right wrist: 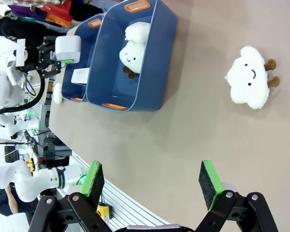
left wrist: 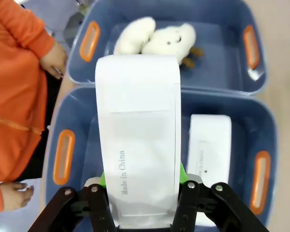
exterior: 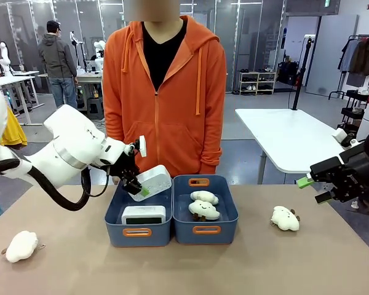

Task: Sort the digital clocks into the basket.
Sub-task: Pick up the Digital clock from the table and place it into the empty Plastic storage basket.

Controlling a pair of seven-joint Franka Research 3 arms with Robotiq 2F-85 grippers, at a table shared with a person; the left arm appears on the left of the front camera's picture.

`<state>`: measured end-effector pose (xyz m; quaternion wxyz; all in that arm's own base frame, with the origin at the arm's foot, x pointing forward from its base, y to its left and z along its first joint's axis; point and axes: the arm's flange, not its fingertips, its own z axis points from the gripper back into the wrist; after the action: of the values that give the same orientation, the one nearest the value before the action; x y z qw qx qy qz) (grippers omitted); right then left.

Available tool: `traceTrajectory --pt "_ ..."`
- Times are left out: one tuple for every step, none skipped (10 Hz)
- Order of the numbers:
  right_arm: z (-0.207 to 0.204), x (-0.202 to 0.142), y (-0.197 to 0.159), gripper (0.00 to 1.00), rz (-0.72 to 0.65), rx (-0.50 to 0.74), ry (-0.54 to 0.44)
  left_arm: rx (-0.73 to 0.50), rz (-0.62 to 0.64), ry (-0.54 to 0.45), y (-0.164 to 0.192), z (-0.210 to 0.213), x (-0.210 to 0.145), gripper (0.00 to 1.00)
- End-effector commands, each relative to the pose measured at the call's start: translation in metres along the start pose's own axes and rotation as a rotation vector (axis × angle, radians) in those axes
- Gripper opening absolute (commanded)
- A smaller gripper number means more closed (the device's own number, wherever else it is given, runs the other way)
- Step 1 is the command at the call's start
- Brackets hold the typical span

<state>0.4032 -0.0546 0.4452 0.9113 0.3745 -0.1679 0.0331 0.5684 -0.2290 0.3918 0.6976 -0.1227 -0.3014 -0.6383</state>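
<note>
My left gripper (exterior: 138, 189) is shut on a white digital clock (exterior: 152, 180), holding it tilted just above the far end of the left blue-grey basket (exterior: 137, 232). In the left wrist view this clock (left wrist: 137, 140) rises between the fingers (left wrist: 99, 186), its back printed "Made in China", over the basket (left wrist: 87, 145). A second digital clock (exterior: 143, 214) (left wrist: 210, 150) lies inside that basket. My right gripper (exterior: 312, 189) (right wrist: 152, 181) hovers open and empty above the table's right side.
The twin basket (exterior: 204, 230) on the right holds two white plush toys (exterior: 203, 206). More plush toys lie on the table at right (exterior: 285, 218) (right wrist: 249, 82) and front left (exterior: 21, 246). A person in an orange hoodie (exterior: 166, 92) stands close behind the baskets, one hand (left wrist: 55, 58) near them.
</note>
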Motion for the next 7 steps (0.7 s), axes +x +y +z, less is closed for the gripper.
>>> traceTrajectory --pt "0.0 0.001 0.002 1.0 0.001 -0.014 0.005 0.025 -0.045 0.074 0.005 -0.01 -0.01 0.57" --pt "0.0 0.001 0.002 1.0 0.001 -0.014 0.005 0.021 -0.034 0.097 0.005 -0.01 -0.014 0.76" --pt "0.0 0.001 0.002 1.0 0.001 -0.014 0.005 0.023 -0.023 0.089 0.007 -0.009 -0.014 0.9" --pt "0.0 0.001 0.002 1.0 0.001 -0.014 0.005 0.033 -0.03 0.093 0.006 -0.007 -0.014 1.0" --pt "0.0 0.001 0.002 1.0 0.001 -0.014 0.005 0.034 -0.027 0.088 0.005 -0.005 -0.014 1.0" --pt "0.0 0.001 0.002 1.0 0.001 -0.014 0.005 0.037 -0.017 0.07 0.002 0.0 -0.013 1.0" --pt "0.0 0.001 0.002 1.0 0.001 -0.014 0.005 0.047 0.002 0.046 0.001 0.005 -0.011 1.0"
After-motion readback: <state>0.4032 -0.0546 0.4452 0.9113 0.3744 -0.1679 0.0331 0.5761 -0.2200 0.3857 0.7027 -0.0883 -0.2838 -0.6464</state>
